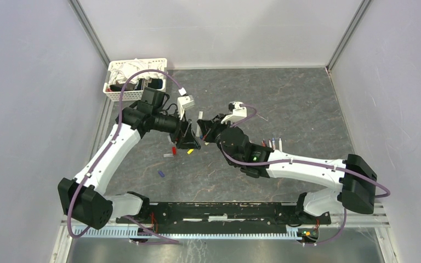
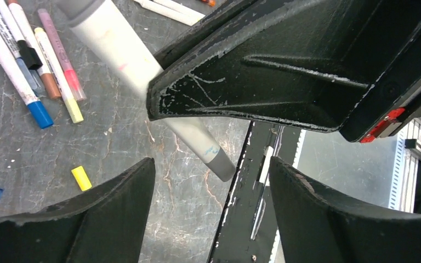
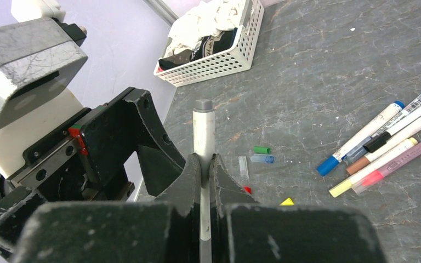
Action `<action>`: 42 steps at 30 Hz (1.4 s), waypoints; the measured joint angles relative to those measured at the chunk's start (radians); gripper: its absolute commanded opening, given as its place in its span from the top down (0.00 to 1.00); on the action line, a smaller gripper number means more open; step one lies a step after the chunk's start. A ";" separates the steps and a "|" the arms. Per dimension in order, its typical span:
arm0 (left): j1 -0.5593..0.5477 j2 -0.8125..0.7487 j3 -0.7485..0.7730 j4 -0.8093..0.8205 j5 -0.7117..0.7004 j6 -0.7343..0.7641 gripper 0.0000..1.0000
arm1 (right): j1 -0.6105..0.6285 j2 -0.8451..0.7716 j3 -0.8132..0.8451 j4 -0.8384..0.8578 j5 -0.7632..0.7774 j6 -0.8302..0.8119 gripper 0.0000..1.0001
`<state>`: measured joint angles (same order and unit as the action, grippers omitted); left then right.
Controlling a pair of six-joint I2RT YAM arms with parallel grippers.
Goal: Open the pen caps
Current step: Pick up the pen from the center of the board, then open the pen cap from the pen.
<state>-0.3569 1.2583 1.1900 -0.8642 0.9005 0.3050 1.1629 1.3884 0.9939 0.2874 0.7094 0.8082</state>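
My right gripper (image 3: 203, 161) is shut on a white pen (image 3: 203, 131) and holds it above the table. The pen's grey cap (image 3: 203, 105) points toward the left gripper's black fingers (image 3: 137, 142). In the left wrist view the same pen (image 2: 126, 60) slants down, and its grey end (image 2: 222, 164) lies in the gap of my open left gripper (image 2: 212, 164), touching neither finger. Both grippers meet at mid table (image 1: 200, 136). Several pens (image 3: 383, 148) lie together on the table. Loose caps lie near them: green (image 3: 261, 149), blue (image 3: 263, 159), red (image 3: 247, 189), yellow (image 2: 81, 178).
A white slatted basket (image 3: 214, 60) with cloths stands at the far left corner (image 1: 134, 76). More loose caps lie under the left arm: yellow (image 1: 189, 152), red (image 1: 174, 149), blue (image 1: 161, 174). The black rail (image 1: 225, 211) runs along the near edge.
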 measured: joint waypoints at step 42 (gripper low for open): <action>-0.206 -0.212 -0.109 -0.298 -0.696 0.789 0.98 | -0.385 0.168 0.117 -0.275 -1.273 -0.139 0.34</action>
<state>-0.5625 1.0462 1.0805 -1.1622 0.2043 1.0943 0.7776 1.5562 1.1114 0.0128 -0.5632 0.6693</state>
